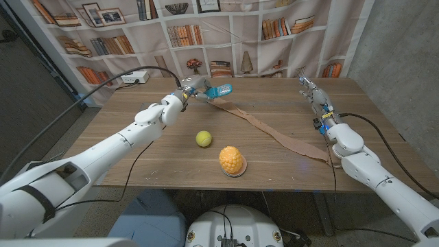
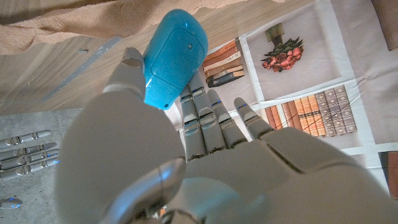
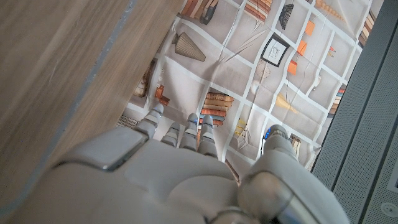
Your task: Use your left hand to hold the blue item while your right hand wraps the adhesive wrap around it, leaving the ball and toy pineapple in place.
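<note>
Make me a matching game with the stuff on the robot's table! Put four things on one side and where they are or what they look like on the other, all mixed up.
Things:
1. blue item
2. ball
3. toy pineapple
4. adhesive wrap

Descriptions:
A. orange and bumpy, nearest the front edge of the table
B. a long tan strip lying across the table
C. held up in the left hand
D. small, yellow-green, lying in the middle of the table

Right pairs: 1-C, 2-D, 3-A, 4-B
</note>
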